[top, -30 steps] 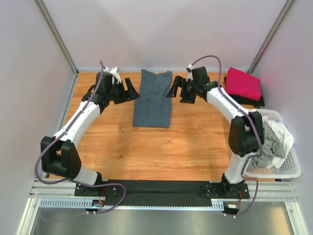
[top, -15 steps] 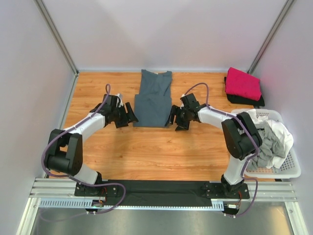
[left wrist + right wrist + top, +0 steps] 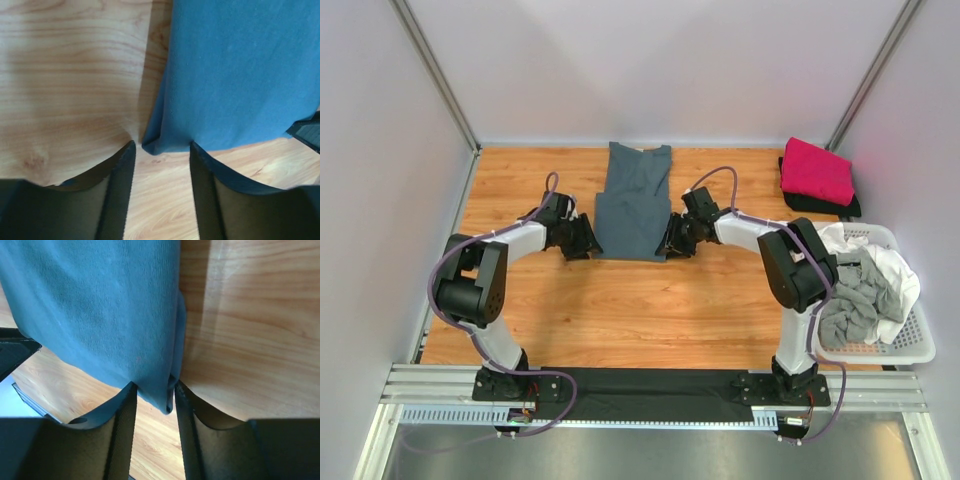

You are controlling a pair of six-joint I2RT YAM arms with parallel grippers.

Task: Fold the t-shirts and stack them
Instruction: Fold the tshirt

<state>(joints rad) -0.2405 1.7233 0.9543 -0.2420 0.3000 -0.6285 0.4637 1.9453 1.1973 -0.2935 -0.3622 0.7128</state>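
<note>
A slate blue-grey t-shirt, folded into a long strip, lies flat at the back middle of the table. My left gripper is at its near left corner and my right gripper at its near right corner. In the left wrist view the left gripper stands open, and the corner of the t-shirt lies just between the fingertips. In the right wrist view the right gripper has its jaws narrowed round the other corner of the t-shirt, which hangs between them unpinched.
A folded magenta t-shirt lies on a black one at the back right. The white lattice basket at the right edge holds a white t-shirt and a light grey one. Grey walls enclose the table.
Both grippers came from higher up beside the shirt's middle down to its near corners. Both sets of jaws narrowed, the right more than the left.
</note>
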